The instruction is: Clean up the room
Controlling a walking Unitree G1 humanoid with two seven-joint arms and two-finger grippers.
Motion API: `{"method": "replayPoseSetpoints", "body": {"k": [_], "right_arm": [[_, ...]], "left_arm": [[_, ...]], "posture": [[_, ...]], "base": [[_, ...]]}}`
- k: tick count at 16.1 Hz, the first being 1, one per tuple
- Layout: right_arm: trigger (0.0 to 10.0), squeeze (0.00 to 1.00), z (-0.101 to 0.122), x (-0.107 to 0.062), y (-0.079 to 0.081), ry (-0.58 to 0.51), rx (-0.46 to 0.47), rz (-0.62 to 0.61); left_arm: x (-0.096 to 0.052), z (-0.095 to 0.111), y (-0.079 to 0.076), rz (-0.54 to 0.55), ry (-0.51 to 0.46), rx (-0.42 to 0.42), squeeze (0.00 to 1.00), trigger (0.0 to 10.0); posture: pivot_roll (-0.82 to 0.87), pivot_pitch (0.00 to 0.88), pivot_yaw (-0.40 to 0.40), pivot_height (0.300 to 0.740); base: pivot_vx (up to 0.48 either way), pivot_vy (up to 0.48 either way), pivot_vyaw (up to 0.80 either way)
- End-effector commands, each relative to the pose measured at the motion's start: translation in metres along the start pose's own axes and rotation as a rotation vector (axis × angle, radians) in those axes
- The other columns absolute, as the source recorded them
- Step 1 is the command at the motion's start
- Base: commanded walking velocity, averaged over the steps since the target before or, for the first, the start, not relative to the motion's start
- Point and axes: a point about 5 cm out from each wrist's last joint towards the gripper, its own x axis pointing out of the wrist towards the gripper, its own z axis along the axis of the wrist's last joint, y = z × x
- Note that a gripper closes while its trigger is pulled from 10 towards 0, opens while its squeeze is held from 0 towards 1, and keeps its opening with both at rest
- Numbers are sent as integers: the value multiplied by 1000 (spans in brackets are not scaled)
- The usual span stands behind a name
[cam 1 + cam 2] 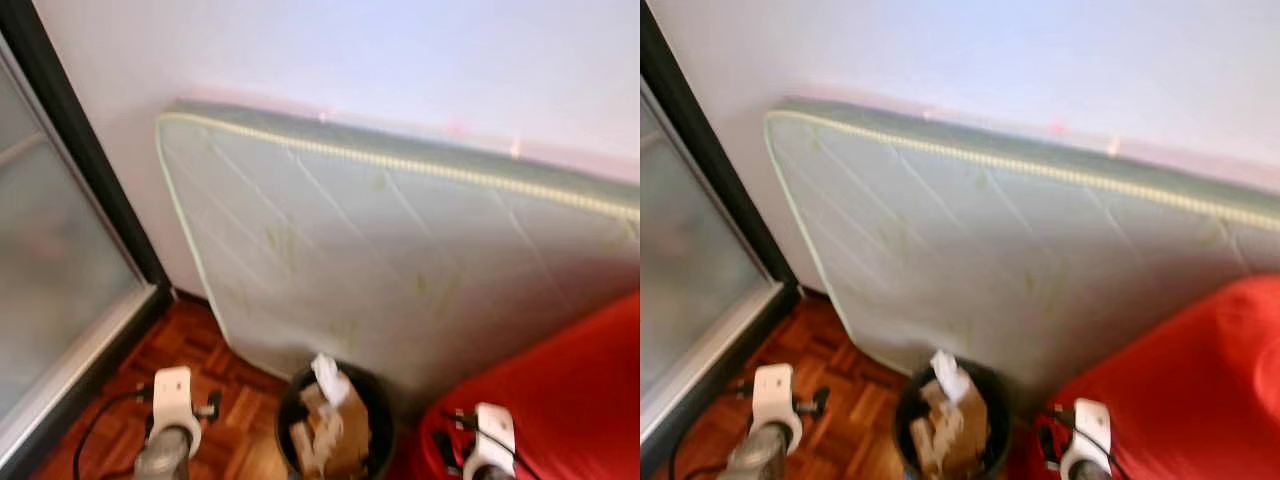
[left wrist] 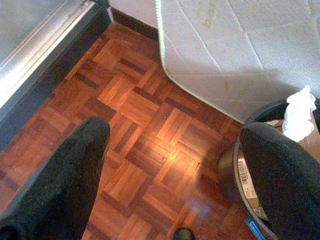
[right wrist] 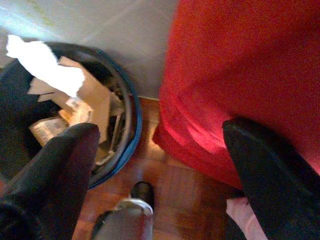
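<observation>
Nearest, the left tool hangs over bare parquet floor with its fingers spread wide and nothing between them. The right tool is just as wide and empty, poised above the gap between the bin and a red cushion.

The waste bin stands on the floor between the two arms, already stuffed with cardboard scraps and a crumpled white tissue riding on top. With both tools empty and the bin full, the drop-off step looks done; the next move probably calls for turning away to hunt for more litter.

Room is tight: the bin sits just beside the cushion on the right and close under a mattress leaning against the wall. To the left, open parquet runs to the dark-framed glass door, the freest way out.
</observation>
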Motion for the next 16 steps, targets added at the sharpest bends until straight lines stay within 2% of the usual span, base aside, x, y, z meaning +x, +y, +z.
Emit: {"method": "replayPoseSetpoints", "body": {"k": [1,5,12,16], "right_arm": [[10000,0,1,1,1,6,3,-3],[10000,0,-5,0,6,42,8,-2],[10000,0,-5,0,1,50,2,-23],[10000,0,-2,2,6,59,-37,-5]], "left_arm": [[-2,-9,0,-3,49,19,0,10000],[-5,-20,-5,-18,115,43,0,10000],[-12,-41,-8,-30,224,79,0,10000],[-18,-55,-10,-52,278,123,0,10000]], "posture": [[35,0,-27,740],[24,0,-23,740],[-36,0,-5,740],[-36,0,-9,740]], "base": [[0,0,0],[0,0,0],[0,0,0],[0,0,0]]}}
